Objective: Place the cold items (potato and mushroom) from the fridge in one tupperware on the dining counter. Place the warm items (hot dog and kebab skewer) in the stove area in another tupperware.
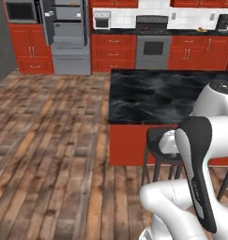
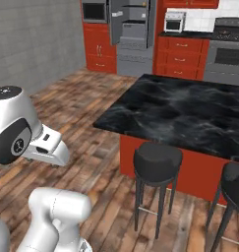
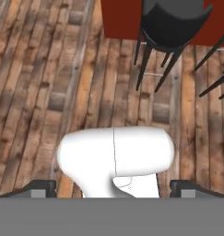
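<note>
Wooden plank floor (image 3: 35, 92): noting it straight below pincer (image 3: 113, 188), in the hand view. Logging pincer as spread wide, dark fingertips (image 3: 43, 187) standing far apart, pinching nothing, touching nothing.

Spotting black round stool (image 3: 173, 23) just ahead of pincer, thin legs running down to the floor. Noting second stool (image 2: 236, 182) off to pincer's right, beside the first. Seeing both tucked against the red base of the dining counter (image 2: 190, 113).

Recording dining counter as just beyond the stools, ahead of pincer and lower than it; black marbled top (image 1: 157, 93) showing bare over the stretch in view.

Placing fridge (image 1: 64, 33) well ahead of pincer and off to its left, against the far wall. Reading it as grey, with shelves showing; not making out anything on them, too small to tell.

Placing stove (image 1: 153, 42) well ahead of pincer, past the far edge of the dining counter, set among red cabinets (image 1: 115, 51). Picking out a small yellowish thing (image 1: 200, 30) on the back worktop right of the stove; too small to tell what. Noting a white toaster oven (image 1: 102, 19) on the same worktop between fridge and stove, and a dark appliance (image 1: 223, 21) at its far right end.

Marking grey tiled wall (image 2: 37, 44) far off to pincer's left.
</note>
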